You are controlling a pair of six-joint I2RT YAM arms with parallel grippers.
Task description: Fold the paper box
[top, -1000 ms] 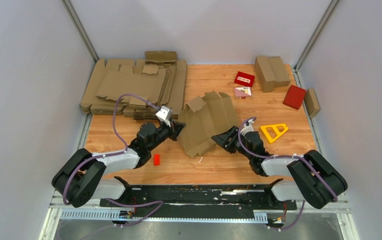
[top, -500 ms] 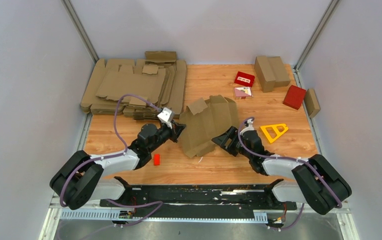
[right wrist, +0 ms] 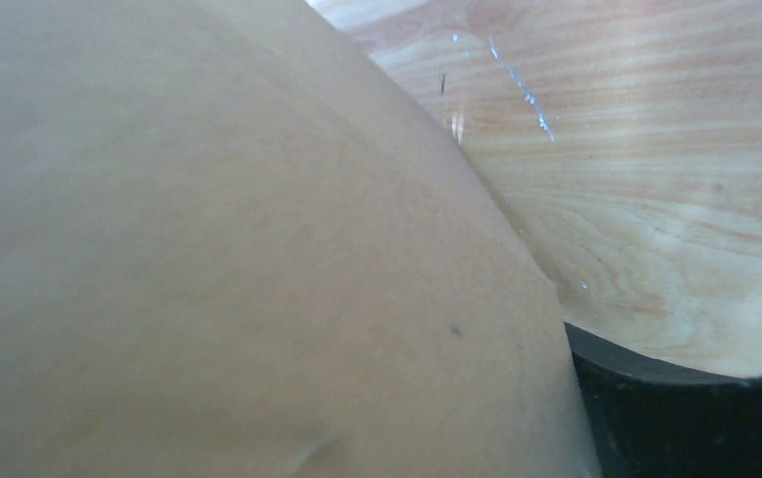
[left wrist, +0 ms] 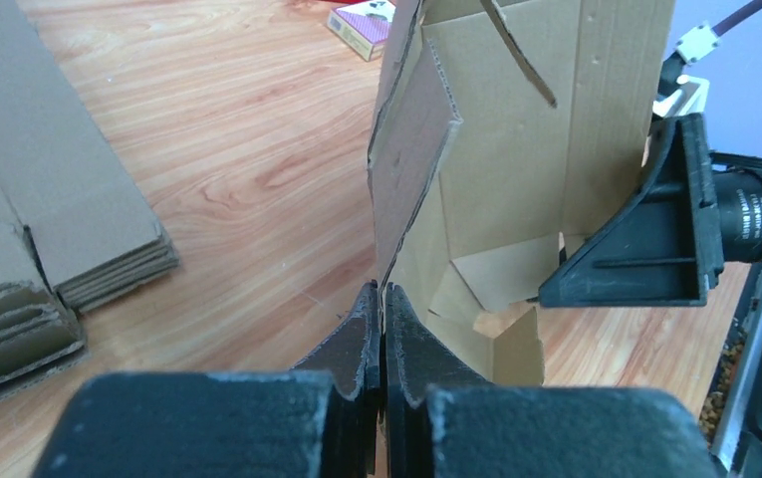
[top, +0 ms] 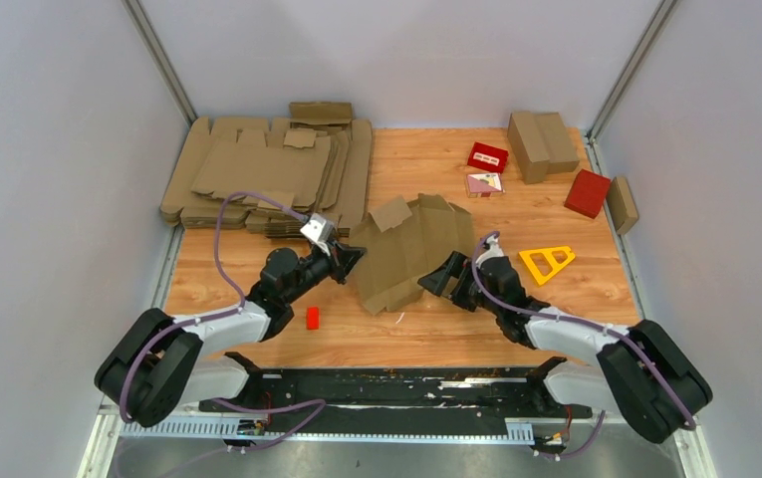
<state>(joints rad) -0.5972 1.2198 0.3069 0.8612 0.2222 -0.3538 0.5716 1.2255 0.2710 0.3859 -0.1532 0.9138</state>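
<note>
The paper box [top: 411,249] is a brown cardboard blank, partly creased, standing tilted on the table's middle. My left gripper [top: 350,256] is shut on its left edge; in the left wrist view the fingertips [left wrist: 383,289] pinch the thin panel of the box [left wrist: 516,149]. My right gripper [top: 448,274] stands open at the box's right lower side, and one of its black fingers [left wrist: 655,239] lies against the panel. In the right wrist view the box [right wrist: 257,249] fills the left and middle. Only one finger [right wrist: 685,418] shows, at the bottom right.
A stack of flat cardboard blanks [top: 267,174] lies at the back left. Folded brown boxes [top: 541,139], small red boxes [top: 487,156] [top: 588,192] and a yellow triangular frame [top: 546,261] sit to the right. A small red block [top: 312,318] lies near the left arm.
The right gripper's jaws have spread and let go of the box's right side. The left gripper still holds the box about where it was.
</note>
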